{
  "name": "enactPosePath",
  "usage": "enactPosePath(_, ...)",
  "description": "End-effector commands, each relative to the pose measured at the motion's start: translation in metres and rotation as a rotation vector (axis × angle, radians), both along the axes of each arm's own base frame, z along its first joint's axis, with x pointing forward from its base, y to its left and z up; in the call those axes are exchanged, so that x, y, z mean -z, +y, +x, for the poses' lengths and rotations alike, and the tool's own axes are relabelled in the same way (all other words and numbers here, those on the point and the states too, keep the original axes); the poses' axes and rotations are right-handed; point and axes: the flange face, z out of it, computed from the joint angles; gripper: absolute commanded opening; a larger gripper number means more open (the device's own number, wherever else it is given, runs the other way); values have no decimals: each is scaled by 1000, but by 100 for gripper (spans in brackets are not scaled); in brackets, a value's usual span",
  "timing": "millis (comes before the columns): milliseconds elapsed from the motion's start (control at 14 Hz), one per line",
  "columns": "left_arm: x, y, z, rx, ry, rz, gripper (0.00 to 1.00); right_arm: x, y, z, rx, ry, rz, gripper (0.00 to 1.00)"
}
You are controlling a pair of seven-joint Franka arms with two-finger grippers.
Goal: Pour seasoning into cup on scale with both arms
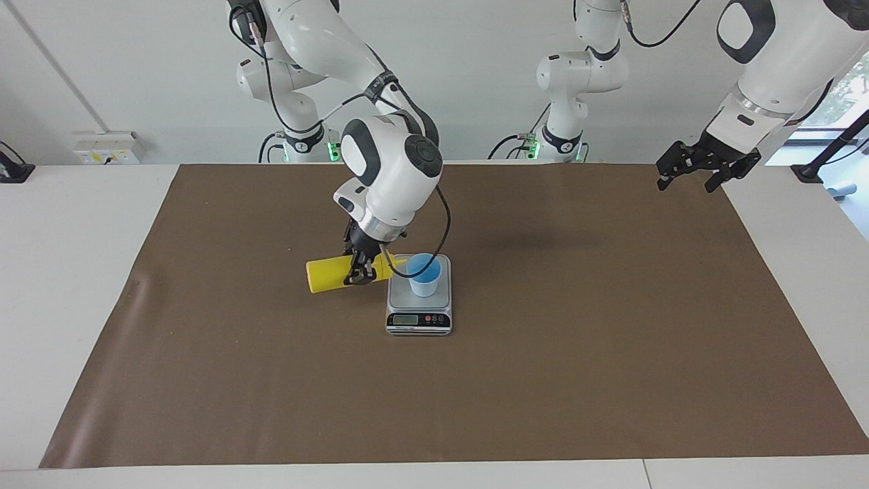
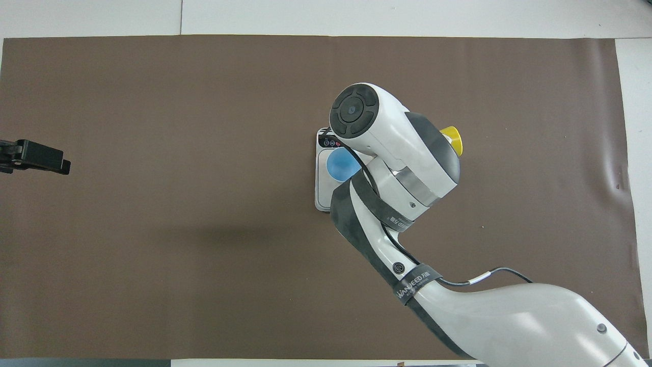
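Observation:
The silver-grey scale (image 1: 419,320) stands mid-table, and the light blue cup (image 1: 424,274) stands upright on its platform. My right gripper (image 1: 360,269) is shut on the yellow seasoning bottle (image 1: 326,274). It holds the bottle tipped on its side beside the scale, toward the right arm's end, with the nozzle pointing at the cup's rim. In the overhead view the right wrist hides the gripper; only the bottle's base (image 2: 452,140), part of the cup (image 2: 340,166) and the scale's edge (image 2: 321,196) show. My left gripper (image 1: 706,171) waits open and empty, raised over the mat's edge; it also shows in the overhead view (image 2: 35,158).
A brown mat (image 1: 611,339) covers most of the white table. The scale's display and buttons face away from the robots. A grey socket box (image 1: 108,147) sits at the table's edge near the right arm's base.

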Motion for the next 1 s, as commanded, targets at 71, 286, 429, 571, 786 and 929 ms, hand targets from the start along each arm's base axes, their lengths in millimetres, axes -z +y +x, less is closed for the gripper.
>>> enactPosePath(71,-1,2,-3,9,11,-9,100,-16,-2,12,59,-24,-9,0)
enactPosePath(286,-1,2,-3,9,12,-7,100,-33,-23,25,147,-4,96,0)
enactPosePath(429,-1,2,-3,9,11,-7,100,-42,-47,31,202,10,149,0)
enactPosePath(571,-1,2,-3,9,11,-7,100,-59,-83,38,285,37,272,0)
enactPosePath(786,-1,2,-3,9,11,-7,100,-84,-164,47,385,85,488,0)
enactPosePath(929,-1,2,-3,9,12,-7,100,-99,-224,44,404,104,640,0)
